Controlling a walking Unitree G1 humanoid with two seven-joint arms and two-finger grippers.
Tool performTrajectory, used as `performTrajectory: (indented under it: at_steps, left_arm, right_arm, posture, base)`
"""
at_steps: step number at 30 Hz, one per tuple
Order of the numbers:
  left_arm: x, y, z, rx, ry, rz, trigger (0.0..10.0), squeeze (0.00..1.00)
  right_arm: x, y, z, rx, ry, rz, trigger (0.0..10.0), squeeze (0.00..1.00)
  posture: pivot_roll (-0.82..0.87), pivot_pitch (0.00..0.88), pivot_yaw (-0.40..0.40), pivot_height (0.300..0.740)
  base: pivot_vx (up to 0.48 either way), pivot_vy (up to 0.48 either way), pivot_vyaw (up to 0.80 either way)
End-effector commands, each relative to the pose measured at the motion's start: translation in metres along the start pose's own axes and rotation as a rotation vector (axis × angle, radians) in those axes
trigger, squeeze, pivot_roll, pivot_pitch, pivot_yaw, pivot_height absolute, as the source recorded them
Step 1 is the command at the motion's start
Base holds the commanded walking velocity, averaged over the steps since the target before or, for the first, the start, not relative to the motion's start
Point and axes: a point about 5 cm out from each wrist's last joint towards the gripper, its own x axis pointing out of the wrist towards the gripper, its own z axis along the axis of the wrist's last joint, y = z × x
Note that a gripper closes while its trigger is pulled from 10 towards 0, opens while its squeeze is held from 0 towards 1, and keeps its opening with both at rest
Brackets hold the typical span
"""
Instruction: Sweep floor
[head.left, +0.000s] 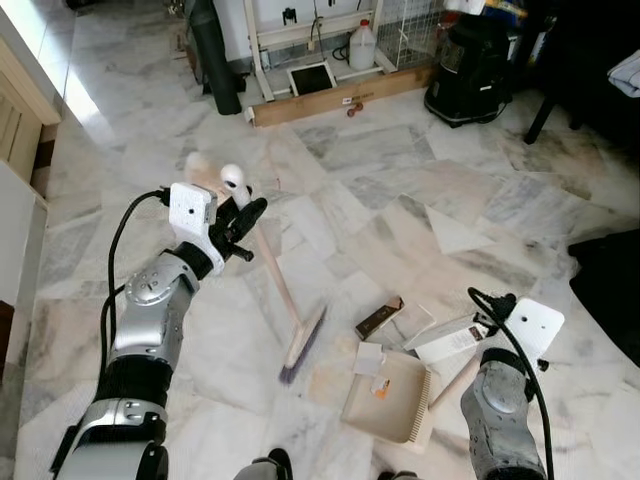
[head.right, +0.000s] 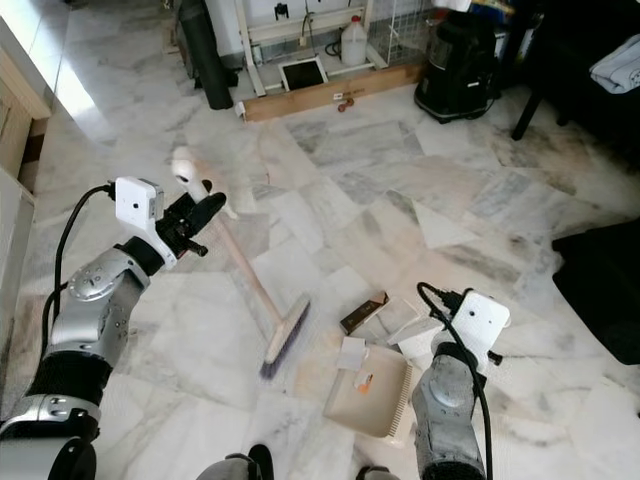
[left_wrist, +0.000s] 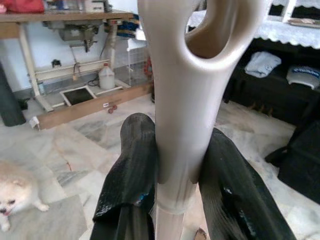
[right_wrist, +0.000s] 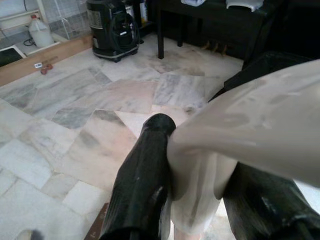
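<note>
My left gripper (head.left: 240, 225) is shut on the upper part of a beige broom handle (left_wrist: 185, 100), just below its hanging loop. The broom slants down to its brush head (head.left: 302, 345), which rests on the marble floor. A beige dustpan (head.left: 390, 400) lies on the floor right of the brush, holding a white scrap (head.left: 368, 358) and an orange bit (head.left: 381, 388). My right gripper (right_wrist: 195, 165) is shut on the dustpan's handle (right_wrist: 260, 130). A brown box (head.left: 379, 317) and white papers (head.left: 445, 335) lie just beyond the pan.
A small cream dog (left_wrist: 15, 192) stands on the floor beyond the broom's top. A wooden plank (head.left: 340, 98), a jug (head.left: 362, 45), a black roll (head.left: 215, 55) and a black vacuum (head.left: 470, 70) line the far side. Dark fabric (head.left: 610, 290) lies at the right.
</note>
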Motion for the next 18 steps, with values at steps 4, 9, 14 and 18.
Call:
performTrajectory:
  at_steps: [4, 9, 14, 18]
  left_arm:
    - [0.004, -0.007, -0.01, -0.017, 0.011, 0.006, 10.0, 0.0]
    - [0.007, -0.015, -0.018, -0.029, 0.019, 0.012, 10.0, 0.0]
    - [0.009, -0.023, -0.024, -0.035, 0.016, 0.016, 10.0, 0.0]
    - [0.009, -0.028, -0.028, -0.042, 0.009, 0.03, 10.0, 0.0]
  right_arm:
    - [-0.008, -0.015, -0.008, -0.049, 0.03, -0.047, 10.0, 0.0]
    - [-0.016, -0.032, -0.013, -0.117, 0.052, -0.104, 10.0, 0.0]
    - [-0.024, -0.049, -0.015, -0.213, 0.083, -0.171, 10.0, 0.0]
    - [-0.028, -0.053, -0.011, -0.221, 0.082, -0.164, 10.0, 0.0]
  posture:
    - [-0.04, 0.157, 0.085, 0.74]
    - [-0.06, 0.213, 0.075, 0.74]
    - [-0.09, 0.271, 0.054, 0.74]
    - [-0.09, 0.312, 0.036, 0.74]
  base:
    - [0.0, 0.0, 0.0]
    - [0.0, 0.0, 0.0]
    - [0.0, 0.0, 0.0]
    - [0.0, 0.0, 0.0]
